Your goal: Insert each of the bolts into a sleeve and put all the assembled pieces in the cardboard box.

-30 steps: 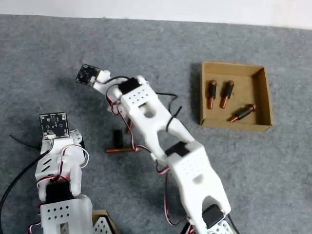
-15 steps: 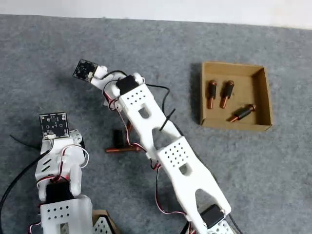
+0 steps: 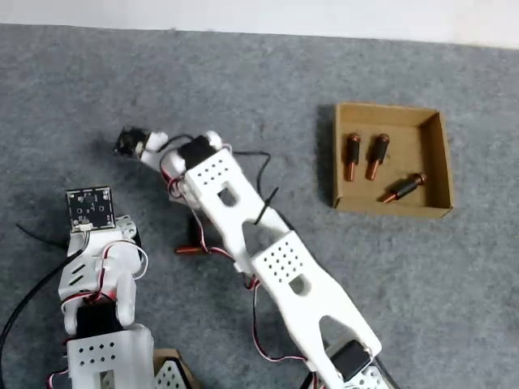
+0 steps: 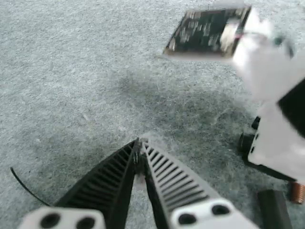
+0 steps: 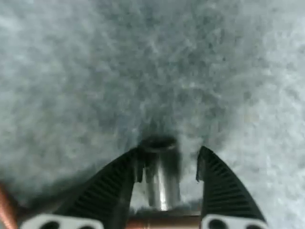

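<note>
R gripper (image 5: 167, 153) is well left of the cardboard box (image 3: 389, 108), jaws apart, straddling a dark sleeve (image 5: 159, 167) on the grey carpet (image 3: 268, 73); one finger touches the sleeve, the other stands just off it; copper bolt (image 3: 186, 250) lies near the sleeve, also left of the box; L gripper (image 4: 139, 153) farther left of the box, fingers closed on nothing; 3 assembled pieces (image 3: 377, 156) lie inside the box.

Grey carpety tabletop (image 3: 268, 73). On it: the cardboard box (image 3: 389, 209) over at 3 o'clock, a copper bolt (image 3: 188, 250) lying flat around 8, a black sleeve (image 4: 272, 210) just beside it, and a thin black cable (image 3: 32, 236) at 9.
</note>
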Robot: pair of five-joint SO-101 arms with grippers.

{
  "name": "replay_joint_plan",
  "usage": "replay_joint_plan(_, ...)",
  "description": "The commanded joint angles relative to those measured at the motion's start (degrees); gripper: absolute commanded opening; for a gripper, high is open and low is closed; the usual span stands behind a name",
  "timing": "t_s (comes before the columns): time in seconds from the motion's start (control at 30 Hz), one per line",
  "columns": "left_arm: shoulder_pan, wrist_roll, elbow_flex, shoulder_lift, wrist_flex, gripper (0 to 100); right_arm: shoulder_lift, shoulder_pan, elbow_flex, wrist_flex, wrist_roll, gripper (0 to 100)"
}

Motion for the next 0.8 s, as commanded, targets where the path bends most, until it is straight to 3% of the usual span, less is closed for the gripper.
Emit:
replay_joint_plan(0.0, 1.0, -0.3, -0.2, -0.7, -1.2, 1, -2.2, -0.5, -0.7, 2.4, 0.5, 16.9)
replay_joint_plan(0.43, 1.0, -0.3, -0.3, -0.7, -1.2, 1, 3.1, 3.1, -1.0, 1.0, 0.6, 16.1)
replay_joint_plan(0.57, 1.0, -0.3, -0.3, -0.7, -1.2, 1, 4.5, 2.9, -1.0, 0.9, 0.4, 0.2)
replay_joint_plan(0.77, 1.0, -0.3, -0.3, -0.7, -1.2, 1, 4.5, 2.7, -1.1, 1.0, 0.3, 0.4)
